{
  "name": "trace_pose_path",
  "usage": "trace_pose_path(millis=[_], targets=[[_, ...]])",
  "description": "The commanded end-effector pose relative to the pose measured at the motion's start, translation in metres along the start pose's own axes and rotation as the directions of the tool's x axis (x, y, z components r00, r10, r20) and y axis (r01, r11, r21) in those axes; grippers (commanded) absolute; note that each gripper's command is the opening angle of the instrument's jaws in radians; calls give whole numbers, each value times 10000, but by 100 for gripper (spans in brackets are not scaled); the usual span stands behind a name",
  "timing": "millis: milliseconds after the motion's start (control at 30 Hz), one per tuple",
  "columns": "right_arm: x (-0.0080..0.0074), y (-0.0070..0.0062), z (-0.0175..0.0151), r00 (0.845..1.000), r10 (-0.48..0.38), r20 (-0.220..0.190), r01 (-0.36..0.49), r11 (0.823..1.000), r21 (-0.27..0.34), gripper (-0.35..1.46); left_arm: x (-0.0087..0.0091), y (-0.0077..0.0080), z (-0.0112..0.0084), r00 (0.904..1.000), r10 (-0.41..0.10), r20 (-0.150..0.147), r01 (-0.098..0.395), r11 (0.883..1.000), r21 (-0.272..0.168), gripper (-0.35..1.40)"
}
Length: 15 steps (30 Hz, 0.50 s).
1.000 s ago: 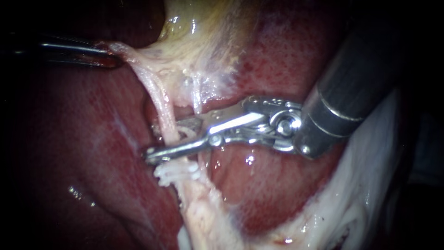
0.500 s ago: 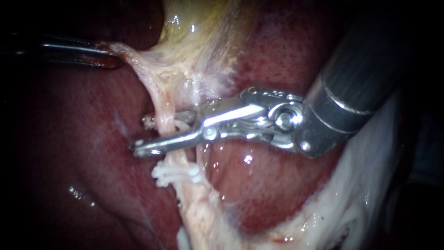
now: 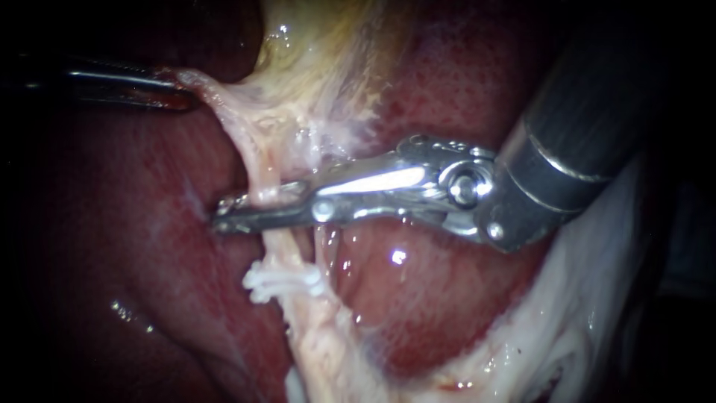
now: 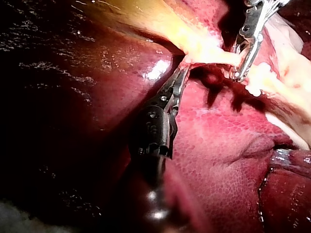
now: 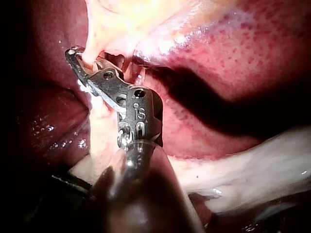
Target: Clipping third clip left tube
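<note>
Right instrument (image 3: pixel 225 212) reached across the liver (image 3: pixel 447 298), its jaws clamped on the left tube (image 3: pixel 261 173) just above the white clips (image 3: pixel 282 281). Left instrument (image 3: pixel 173 91) had its jaws closed on pale tissue (image 3: pixel 224 101) beneath the gallbladder (image 3: pixel 328 45).

Red speckled liver (image 3: pixel 447 298), yellow gallbladder (image 3: pixel 328 52), pale pink tube (image 3: pixel 261 175), white clip (image 3: pixel 283 281)
</note>
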State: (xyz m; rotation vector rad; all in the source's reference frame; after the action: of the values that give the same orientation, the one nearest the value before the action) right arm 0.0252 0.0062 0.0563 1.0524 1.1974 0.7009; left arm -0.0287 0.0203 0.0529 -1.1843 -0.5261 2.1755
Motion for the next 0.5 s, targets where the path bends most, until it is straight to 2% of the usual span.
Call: trace_pose_path(millis=[33,167,500], targets=[[-1,0,0,9998,211,40,-211,9998,64,-35,0,0,0,10000,1,-1,-1,10000,-4,-35],[-6,2,-1,9985,536,56,-536,9985,66,-35,0,0,0,10000,0,-1,0,10000,-4,-35],[-11,4,1,9983,560,167,-561,9984,41,-35,0,0,1,10000,-2,-2,2,10000,0,-35]])
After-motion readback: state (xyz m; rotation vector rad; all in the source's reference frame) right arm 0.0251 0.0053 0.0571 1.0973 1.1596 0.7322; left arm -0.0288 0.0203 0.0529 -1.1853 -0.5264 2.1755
